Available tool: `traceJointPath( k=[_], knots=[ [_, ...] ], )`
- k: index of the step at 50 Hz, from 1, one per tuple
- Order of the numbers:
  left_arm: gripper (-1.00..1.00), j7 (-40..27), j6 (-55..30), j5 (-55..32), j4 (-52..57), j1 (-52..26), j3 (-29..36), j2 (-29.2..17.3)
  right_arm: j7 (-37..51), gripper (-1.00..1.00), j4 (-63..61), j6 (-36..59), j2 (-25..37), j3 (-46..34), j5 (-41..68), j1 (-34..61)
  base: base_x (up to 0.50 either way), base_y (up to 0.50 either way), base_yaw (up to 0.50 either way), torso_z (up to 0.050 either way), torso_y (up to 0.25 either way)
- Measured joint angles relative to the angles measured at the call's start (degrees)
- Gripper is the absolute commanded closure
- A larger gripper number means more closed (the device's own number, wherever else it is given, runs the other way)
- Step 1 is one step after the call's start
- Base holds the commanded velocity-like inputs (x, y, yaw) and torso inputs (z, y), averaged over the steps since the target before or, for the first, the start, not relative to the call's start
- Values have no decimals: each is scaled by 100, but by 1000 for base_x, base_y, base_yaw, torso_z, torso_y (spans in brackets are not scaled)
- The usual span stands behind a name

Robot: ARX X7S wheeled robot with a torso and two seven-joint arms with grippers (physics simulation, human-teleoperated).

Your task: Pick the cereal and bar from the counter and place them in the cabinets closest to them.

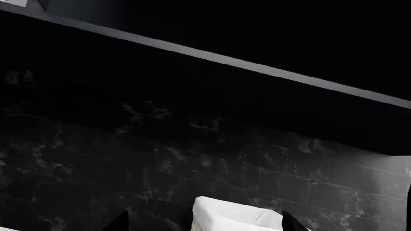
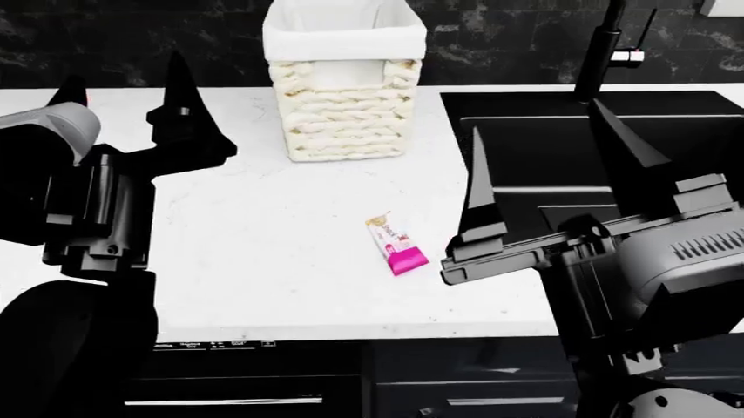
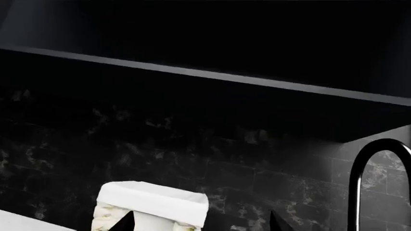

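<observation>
Snack bar point(image 2: 396, 246): flat near bench point(image 2: 267, 252) front edge; both tools point(image 2: 546, 165) point(image 2: 122, 91) wide open, empty; best pinched across its narrow width.

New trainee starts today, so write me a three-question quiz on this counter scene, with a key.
1. True or false: the bar lies inside the woven basket.
2. What does the right gripper hover over? A) the basket B) the near-left edge of the sink C) the faucet
3. In a word each, how do the jaws of the left gripper and the right gripper stand?

Key
1. False: it lies flat on the counter, nearer the front edge than the basket, touching nothing.
2. B
3. Open and open; neither holds anything. No cereal box shows in any view.
</observation>
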Motion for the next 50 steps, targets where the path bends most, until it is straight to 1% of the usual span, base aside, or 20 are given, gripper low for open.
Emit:
traceJointPath(
  k=[10,26,40,45,50],
  knots=[
    [-100,-19,2,-28,19,-1,-14,-26,-59,-100,108,-14,-65,71,476,44,0,0,0,0,0],
    [-100,-34,15,-57,35,4,-10,-60,-233,-100,235,535,-225,-26,1621,378,0,0,0,0,0],
    [-100,-56,19,-70,29,-5,-8,-90,-420,-100,385,912,-373,-145,2360,615,0,0,0,0,0],
    [-100,-58,7,-82,40,-7,-4,-115,-387,-100,529,1134,-443,-131,2852,839,0,0,0,0,0],
    [-100,-20,48,-65,52,12,7,-140,-321,-100,760,1391,-514,-78,3564,1159,0,0,0,0,0]
  ],
)
